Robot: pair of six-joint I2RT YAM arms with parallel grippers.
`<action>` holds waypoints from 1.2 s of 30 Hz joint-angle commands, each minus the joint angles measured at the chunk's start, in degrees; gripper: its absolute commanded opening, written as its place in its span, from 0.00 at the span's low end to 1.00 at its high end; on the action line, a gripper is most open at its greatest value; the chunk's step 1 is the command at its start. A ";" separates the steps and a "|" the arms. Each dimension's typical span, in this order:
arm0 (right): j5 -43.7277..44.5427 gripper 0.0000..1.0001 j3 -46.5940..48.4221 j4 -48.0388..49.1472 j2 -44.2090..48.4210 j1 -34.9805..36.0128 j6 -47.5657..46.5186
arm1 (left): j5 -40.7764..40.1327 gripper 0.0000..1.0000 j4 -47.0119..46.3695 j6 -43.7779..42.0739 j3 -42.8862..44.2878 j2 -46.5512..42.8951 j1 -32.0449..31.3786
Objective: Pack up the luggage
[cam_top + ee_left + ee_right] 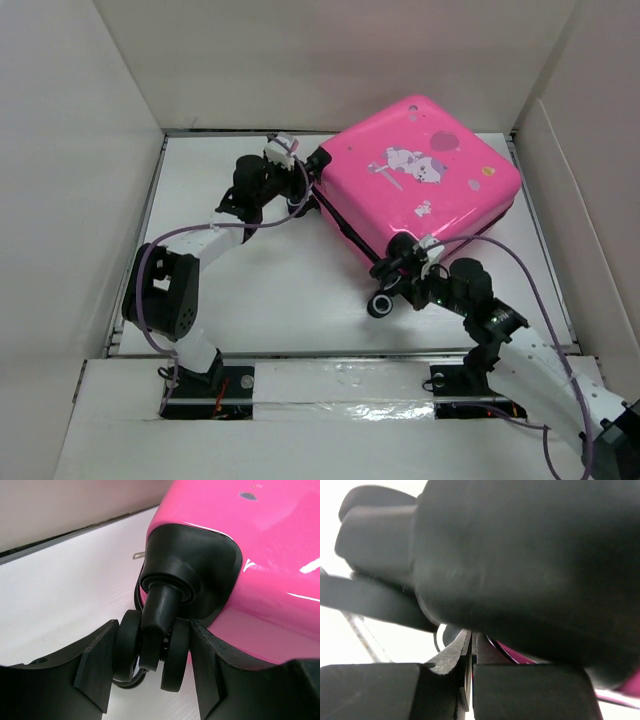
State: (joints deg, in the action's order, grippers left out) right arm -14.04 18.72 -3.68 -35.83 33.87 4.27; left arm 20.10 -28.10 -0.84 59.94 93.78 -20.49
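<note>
luggage pos: pink luggage [420, 175] lies flat, printed shell up, lid down, on far-right part of white table [270, 290]. One corner pts at L arm, another at R arm.
L gripper: L gripper [152, 652] straddles far caster [172, 655] at the case's far-left corner. Pads [95, 665] look pressed on both outer wheel faces, so I read it as grasping the caster.
why L: judged an anchor hold. Caster is a small graspable bit on that corner; pinning it should stop the case sliding or spinning.
R gripper: R gripper [392, 265] sits at near corner, just above near caster [380, 304]. Clenched tight, tips meeting. A thin dark sliver shows at the tips in wrist view, poss. a zip pull; cannot tell if anything is held.
why R: prob. working the seam opp. the anchored corner.
stage: shell looks closed, contents hidden. Likely the closing/zipping phase.
risk: caster swivels, so L hold may twist under a pull.
</note>
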 commanded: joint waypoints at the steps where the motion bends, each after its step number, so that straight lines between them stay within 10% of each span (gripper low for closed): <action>1: -3.87 0.00 9.31 14.84 -2.82 -8.89 -2.43 | 2.32 0.00 0.96 10.41 -9.04 0.53 -8.06; 12: -15.84 0.00 8.55 12.01 -0.74 -27.54 0.36 | 2.93 0.00 -6.44 16.03 -16.87 -8.87 -18.35; 16: -7.44 0.00 -6.83 27.74 6.02 -15.39 17.75 | 6.70 0.00 -14.76 21.75 -18.10 -8.97 -21.69; 26: 56.00 0.00 -0.36 31.36 -12.30 15.07 11.55 | 12.86 0.00 -28.77 32.83 -19.42 -8.78 -26.27; 36: 37.37 0.00 11.86 46.45 -36.66 17.72 7.42 | 14.62 0.00 -35.53 37.22 -22.67 -9.58 -30.93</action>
State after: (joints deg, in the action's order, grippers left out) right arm 41.95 23.64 24.67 -69.30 48.90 11.97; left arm 10.31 -54.02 34.68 37.80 85.67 -43.86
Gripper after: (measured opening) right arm 0.010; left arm 0.540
